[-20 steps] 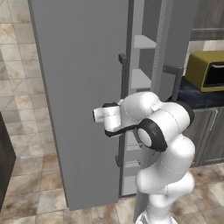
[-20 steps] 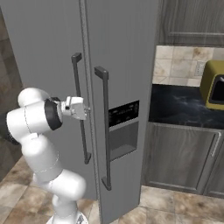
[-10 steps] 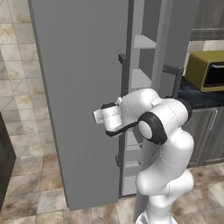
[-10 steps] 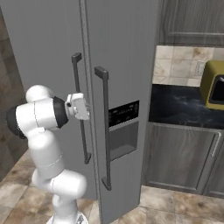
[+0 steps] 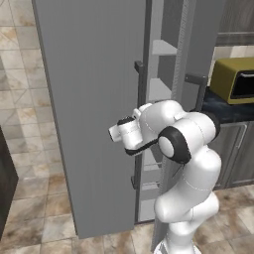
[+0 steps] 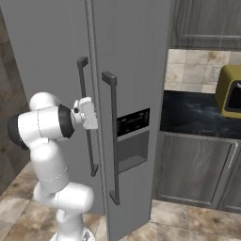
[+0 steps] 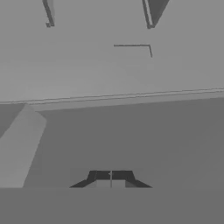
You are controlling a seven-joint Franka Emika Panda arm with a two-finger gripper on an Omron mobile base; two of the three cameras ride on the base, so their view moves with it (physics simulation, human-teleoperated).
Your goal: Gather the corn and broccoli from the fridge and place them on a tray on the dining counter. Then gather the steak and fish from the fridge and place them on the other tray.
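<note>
The tall matte grey fridge (image 5: 99, 99) stands with its right door swung partly out, leaving a gap through which pale shelves (image 5: 161, 48) show; nothing can be made out on them from here. The corn, broccoli, steak and fish are presumably somewhere behind that door. The end effector (image 7: 111, 174) has its two dark tips pressed together with nothing between them, and sits against the fridge's left door beside the long dark vertical handle (image 6: 86, 113), whose long axis runs straight up and down. The fridge interior lies past the door's inner edge from the end effector, so the door likely needs to swing wider before any reach inside. A yellow boxy appliance (image 5: 233, 79) rests on the dark countertop (image 6: 197, 115) beside the fridge.
</note>
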